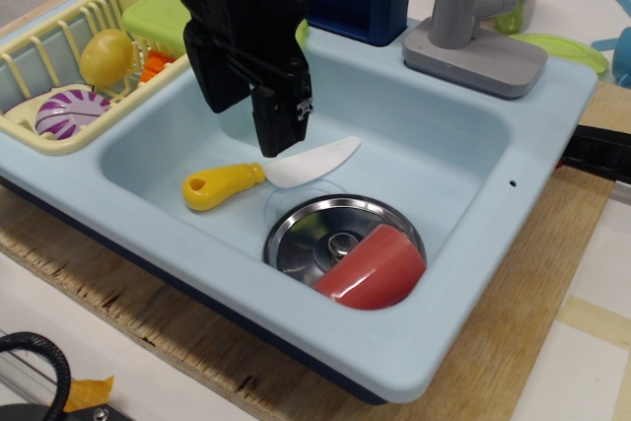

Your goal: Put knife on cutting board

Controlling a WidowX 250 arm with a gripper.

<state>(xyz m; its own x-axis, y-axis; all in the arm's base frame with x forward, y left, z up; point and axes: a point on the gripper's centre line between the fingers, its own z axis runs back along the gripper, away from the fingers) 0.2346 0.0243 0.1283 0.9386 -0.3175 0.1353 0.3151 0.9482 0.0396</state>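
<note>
The knife (pixel 258 175), with a yellow handle and a white curved blade, lies flat on the floor of the light blue sink basin (pixel 434 145), handle to the left. My black gripper (pixel 248 127) hangs just above and behind the knife's middle. Its jaws stand apart and hold nothing. The lime-green cutting board (pixel 163 9) sits at the back left beside the dish rack, and my gripper hides part of it.
A red cup (pixel 380 268) lies tipped on the metal pot lid at the basin's front. The pale yellow dish rack (pixel 30 56) at left holds a lemon (pixel 105 56) and a purple piece (pixel 71 110). A grey faucet (pixel 473 17) stands at the back right.
</note>
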